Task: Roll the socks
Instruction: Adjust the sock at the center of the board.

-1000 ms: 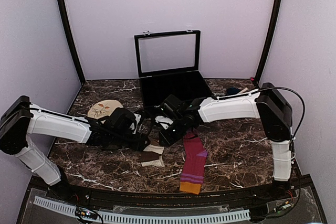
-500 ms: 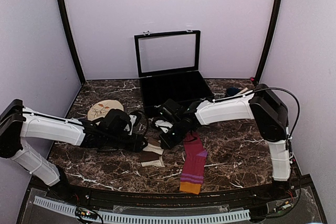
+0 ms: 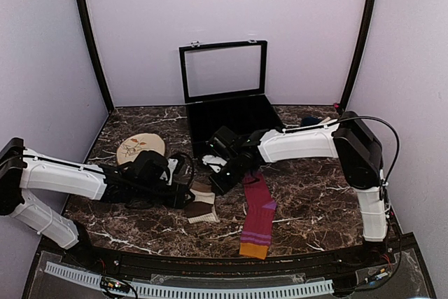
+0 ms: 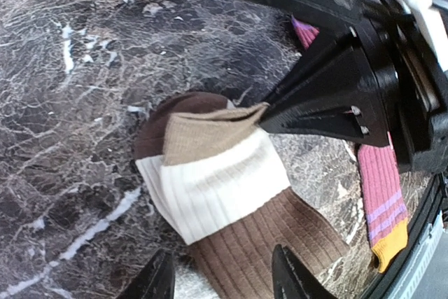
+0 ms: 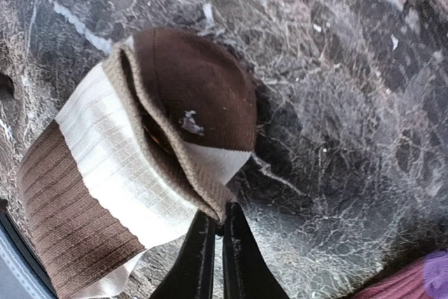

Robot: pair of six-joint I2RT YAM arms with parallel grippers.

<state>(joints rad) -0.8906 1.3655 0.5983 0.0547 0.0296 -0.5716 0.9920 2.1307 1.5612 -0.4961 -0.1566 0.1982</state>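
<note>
Socks, both on the table (image 3: 315,194). The cream sock (image 3: 203,206) lies near the middle, a little toward the near edge. Its cream and tan bands are folded back over the dark brown toe, making a short doubled bundle with the ribbed brown band trailing flat.

The right gripper (image 5: 218,223) has its fingers pressed together on the tan edge of that fold. The left wrist view shows the same pinch at the fold's corner (image 4: 269,113).

The left gripper (image 4: 222,257) hangs over the ribbed brown band with fingers wide apart, holding nothing.

Versus one second ago:
- The left arm has drawn back toward the left edge, with its upper link lower in the overhead view.
- The right gripper has barely moved.
- The cream sock's folded end now stands higher and closer to the right fingers.

The magenta sock (image 3: 257,218) is unchanged. It lies just right of the cream one, with its orange cuff toward the near edge.

The open black case (image 3: 227,113) sits at the far edge, and the floral disc (image 3: 140,146) toward the left edge. Neither has moved.
</note>
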